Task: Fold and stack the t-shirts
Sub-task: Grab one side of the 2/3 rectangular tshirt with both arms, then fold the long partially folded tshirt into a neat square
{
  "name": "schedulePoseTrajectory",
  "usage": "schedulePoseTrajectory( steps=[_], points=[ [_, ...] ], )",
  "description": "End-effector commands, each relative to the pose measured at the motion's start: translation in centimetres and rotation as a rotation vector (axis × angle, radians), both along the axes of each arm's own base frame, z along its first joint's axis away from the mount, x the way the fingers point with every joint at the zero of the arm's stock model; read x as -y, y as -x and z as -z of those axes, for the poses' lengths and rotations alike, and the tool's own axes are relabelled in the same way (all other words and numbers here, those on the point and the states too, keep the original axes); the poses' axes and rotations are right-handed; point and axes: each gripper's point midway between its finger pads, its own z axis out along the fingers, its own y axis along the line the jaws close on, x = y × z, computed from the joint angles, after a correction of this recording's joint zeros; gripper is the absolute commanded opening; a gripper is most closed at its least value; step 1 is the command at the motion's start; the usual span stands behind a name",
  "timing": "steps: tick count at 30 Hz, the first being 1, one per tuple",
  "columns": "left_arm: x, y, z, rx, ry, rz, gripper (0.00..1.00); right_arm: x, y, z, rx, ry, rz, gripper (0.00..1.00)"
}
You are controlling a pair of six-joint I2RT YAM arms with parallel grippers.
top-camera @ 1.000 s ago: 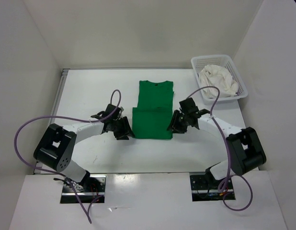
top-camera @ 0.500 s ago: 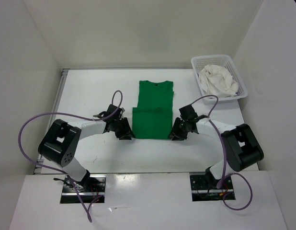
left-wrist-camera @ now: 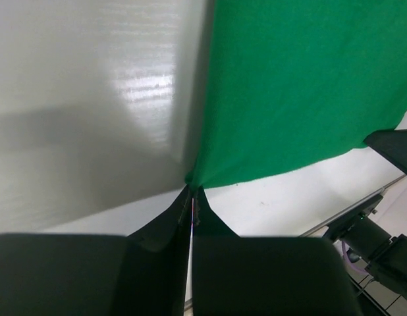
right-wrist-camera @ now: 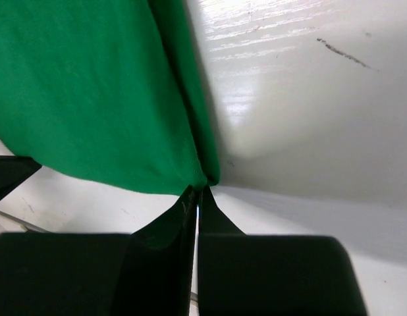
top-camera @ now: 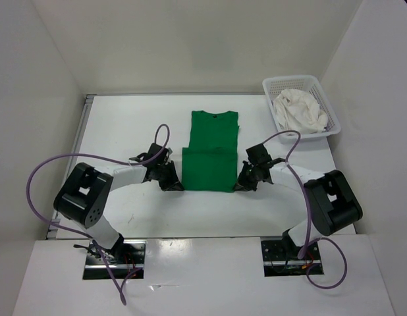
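One mesh basket [top-camera: 290,79], white shirt [top-camera: 299,112] inside

Robot lab booth: white partition walls [top-camera: 190,46] enclosing a white table [top-camera: 124,125].

A glossy white bench [top-camera: 124,125] spreads under the left tool [top-camera: 182,188] and the right tool [top-camera: 234,188]. Plain white walls box it in: the back wall [top-camera: 203,46] beyond both tools, the left wall [top-camera: 39,99] and the right wall [top-camera: 381,99] outward of each. Soft light glares off the bench just ahead of each tool. A dark scuff [right-wrist-camera: 342,52] marks it ahead of the right tool.
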Motion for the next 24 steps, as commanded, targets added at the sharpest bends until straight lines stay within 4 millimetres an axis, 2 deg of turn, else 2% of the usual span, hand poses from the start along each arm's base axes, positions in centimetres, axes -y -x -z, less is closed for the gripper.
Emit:
schedulePoseTrajectory(
  steps=[1, 3, 4, 6, 8, 9, 10, 12, 13, 14, 15, 16, 17, 18, 20, 21, 22, 23, 24],
  points=[
    [-0.5, 0.4, -1.5, 0.033, -0.008, 0.004, 0.00, 0.2, 0.5, -1.5, 0.035, 0.002, 0.003, 0.00],
    [-1.1, 1.7, -1.8, 0.032, -0.013, 0.012, 0.00, 0.0, 2.5, -1.6, 0.011, -0.005, -0.019, 0.00],
    [-1.3, 2.5, -2.4, 0.028, -0.005, 0.017, 0.00, -0.7, 4.2, -1.4, -0.025, -0.014, -0.040, 0.00],
    [-1.8, 4.5, -2.4, -0.008, -0.001, 0.027, 0.00, -1.9, 6.5, -2.0, -0.052, -0.043, -0.072, 0.00],
    [-2.0, 6.3, -4.2, -0.017, 0.034, 0.047, 0.00, -3.1, 9.6, -2.2, -0.117, -0.074, -0.104, 0.00],
    [-2.2, 7.2, -4.5, -0.034, 0.043, 0.045, 0.00, -2.8, 10.5, -3.0, -0.124, -0.075, -0.108, 0.00],
    [-2.4, 8.2, -6.0, -0.025, 0.063, 0.039, 0.00, -2.5, 11.0, -3.4, -0.126, -0.074, -0.108, 0.00],
    [-2.4, 8.7, -7.8, -0.014, 0.086, 0.029, 0.00, -2.3, 10.9, -5.6, -0.094, -0.095, -0.098, 0.00],
    [-2.5, 8.9, -8.9, -0.005, 0.090, 0.029, 0.00, -2.2, 10.0, -6.7, -0.067, -0.099, -0.102, 0.00],
    [-2.0, 7.8, -11.1, 0.036, 0.113, 0.023, 0.00, -1.9, 9.3, -7.4, -0.049, -0.096, -0.097, 0.00],
    [-1.9, 7.0, -12.2, 0.057, 0.121, 0.013, 0.00, -1.1, 7.9, -7.9, -0.041, -0.102, -0.061, 0.00],
    [-1.4, 5.9, -13.1, 0.079, 0.131, 0.014, 0.00, -1.1, 5.9, -9.6, 0.013, -0.114, -0.051, 0.00],
    [-0.9, 3.9, -15.8, 0.152, 0.161, 0.008, 0.00, -0.8, 4.8, -10.3, 0.046, -0.115, -0.069, 0.00],
    [-0.4, 1.9, -16.4, 0.180, 0.171, -0.002, 0.00, -0.2, 1.8, -11.5, 0.094, -0.116, -0.033, 0.00],
    [0.4, -1.6, -17.8, 0.264, 0.164, -0.014, 0.00, 0.5, -1.3, -12.4, 0.155, -0.094, -0.043, 0.00],
    [1.0, -4.3, -18.4, 0.289, 0.158, -0.005, 0.00, 1.0, -4.0, -14.2, 0.214, -0.098, -0.021, 0.00],
    [1.4, -5.9, -18.5, 0.313, 0.145, -0.007, 0.00, 1.5, -6.2, -13.5, 0.234, -0.058, -0.012, 0.00],
    [1.8, -7.8, -18.8, 0.350, 0.136, -0.008, 0.00, 1.9, -7.7, -13.6, 0.255, -0.042, -0.003, 0.00],
    [1.7, -10.1, -16.6, 0.326, 0.090, -0.028, 0.00, 2.4, -10.2, -15.0, 0.300, -0.042, 0.017, 0.00]
  ],
)
